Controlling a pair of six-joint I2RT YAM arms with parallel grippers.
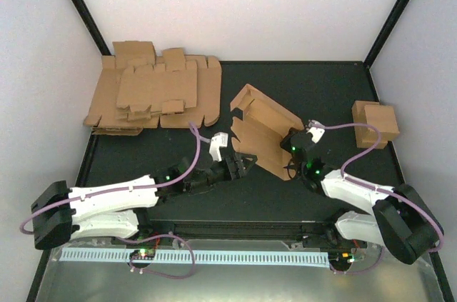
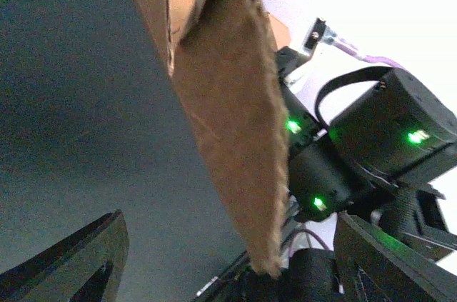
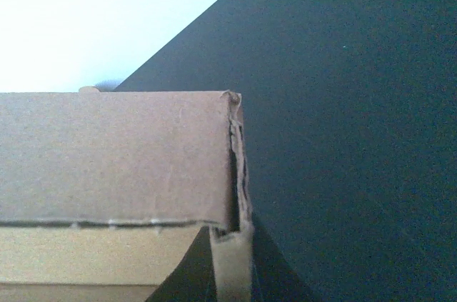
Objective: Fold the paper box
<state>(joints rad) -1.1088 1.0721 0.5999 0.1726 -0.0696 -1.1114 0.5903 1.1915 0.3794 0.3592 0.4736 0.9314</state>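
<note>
The paper box [image 1: 260,127] is a brown cardboard blank, partly folded, standing tilted at mid table with its panels raised. My right gripper [image 1: 291,164] is shut on its near right edge. In the right wrist view a narrow strip of the box [image 3: 232,266] is pinched between the dark fingers [image 3: 184,277], and a broad panel [image 3: 114,152] fills the left. My left gripper [image 1: 243,164] is open at the box's near left side. In the left wrist view a hanging flap [image 2: 235,123] sits between the spread fingers [image 2: 78,259], touching neither.
A pile of flat brown blanks [image 1: 153,91] lies at the back left corner. A finished small cardboard box [image 1: 375,122] stands at the right edge. White walls enclose the black table [image 1: 321,95]. The right arm's wrist [image 2: 371,138] is close behind the flap in the left wrist view.
</note>
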